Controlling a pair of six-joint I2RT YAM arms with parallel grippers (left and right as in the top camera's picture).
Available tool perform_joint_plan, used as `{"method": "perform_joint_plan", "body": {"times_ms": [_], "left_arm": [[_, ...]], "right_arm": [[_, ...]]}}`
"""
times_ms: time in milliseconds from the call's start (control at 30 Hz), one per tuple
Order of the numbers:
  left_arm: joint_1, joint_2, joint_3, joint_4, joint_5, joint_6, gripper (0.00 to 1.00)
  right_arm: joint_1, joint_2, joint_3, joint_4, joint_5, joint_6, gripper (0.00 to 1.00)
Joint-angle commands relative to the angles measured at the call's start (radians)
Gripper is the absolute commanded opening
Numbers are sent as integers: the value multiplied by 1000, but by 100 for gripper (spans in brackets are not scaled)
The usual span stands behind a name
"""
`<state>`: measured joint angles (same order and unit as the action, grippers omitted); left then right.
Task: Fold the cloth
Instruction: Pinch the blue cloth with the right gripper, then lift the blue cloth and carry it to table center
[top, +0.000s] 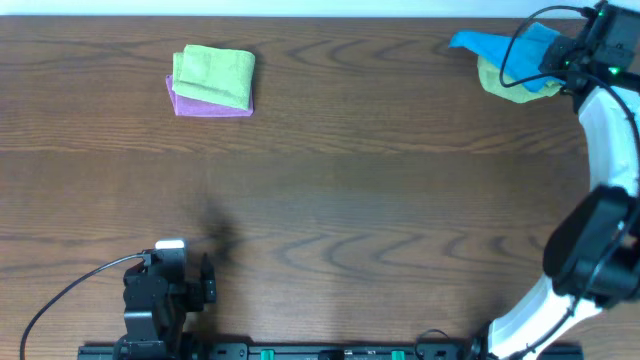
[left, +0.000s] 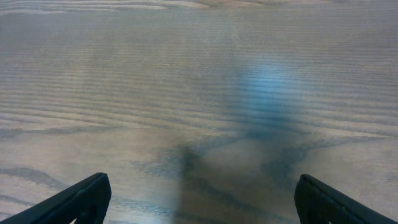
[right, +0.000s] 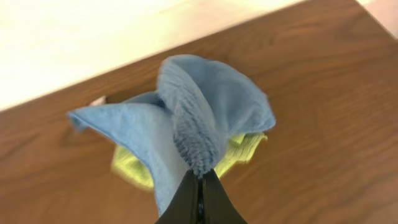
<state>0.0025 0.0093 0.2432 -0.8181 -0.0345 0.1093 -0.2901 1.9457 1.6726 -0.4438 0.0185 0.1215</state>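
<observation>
Closest to my right wrist camera, at the bottom middle of the frame, my right gripper (right: 200, 182) has its two dark jaws pressed together on a gathered fold of the cloth (right: 186, 118), pinching it. From that pinch the bright blue fabric rises up the frame in a bunched ridge. One flap spreads to the left and another curls to the right. Under it lies a yellow-green cloth (right: 241, 152), showing at the lower left and lower right of the blue. Beyond both runs the brown wooden table (right: 323, 87), and a pale band fills the upper left past its edge.

From overhead, this cluster sits at the upper right of the frame, near the table's top edge, with my white right arm (top: 605, 130) curving up the right side to it.

At the bottom of my left wrist view, my left gripper (left: 202, 190) has its jaws spread wide, one tip near each lower corner, with wood grain showing between them. Overhead, it sits at the lower left. At the upper left, a second yellow-green cloth (top: 215, 72), folded, lies on top of a purple cloth (top: 200, 105).
</observation>
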Motion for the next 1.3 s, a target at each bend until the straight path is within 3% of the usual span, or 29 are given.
{"method": "perform_joint_plan", "body": {"times_ms": [0,267,600,767,1133,1267], "left_arm": [[-3,-6,-6,-23,-21,18,95],[-3,-6,-6,-24,-21,18,95],[-3,-6,-6,-23,-21,18,95],[-3,-6,-6,-23,-21,18,96],[-3,-6,-6,-23,-21,18,95],[-3,-6,-6,-24,-21,18,95]], "right_arm": [[37,-87,17,-90,-1,-67,2],[181,-298,17,-366,0,-144,1],[420,-460,17,-563,0,-153,1],[513,-454,17,-515,0,-153,1],[563,-273,26,-145,24,-153,2],[566,-202,89,-153,72,-172,2]]}}
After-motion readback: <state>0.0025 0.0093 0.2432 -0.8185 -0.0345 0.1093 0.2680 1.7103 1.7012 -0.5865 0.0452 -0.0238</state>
